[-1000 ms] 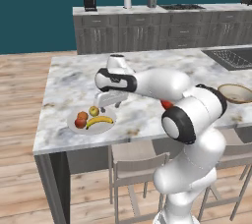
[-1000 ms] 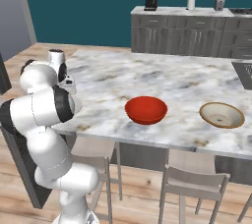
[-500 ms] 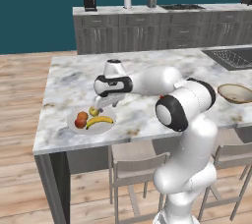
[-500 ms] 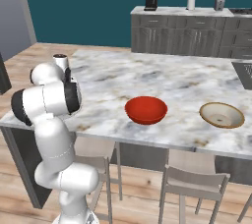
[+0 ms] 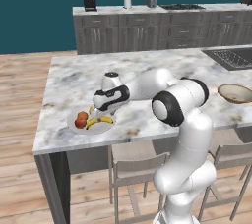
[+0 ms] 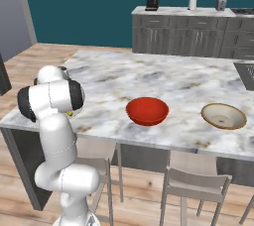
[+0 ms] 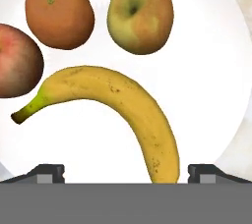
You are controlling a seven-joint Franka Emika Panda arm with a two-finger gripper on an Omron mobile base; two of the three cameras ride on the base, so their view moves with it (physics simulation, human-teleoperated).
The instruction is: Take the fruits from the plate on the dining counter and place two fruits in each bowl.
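My arm rises from the base, bends at a raised dark-jointed elbow and reaches out low and to my left, the forearm running nearly level. My wrist turns the hand downward at the far end of the reach. My gripper (image 7: 126,171) points straight down, jaws spread wide, and in the hand view its two dark fingertips (image 7: 47,171) stand far apart at opposite sides of the picture, with nothing clasped between them.
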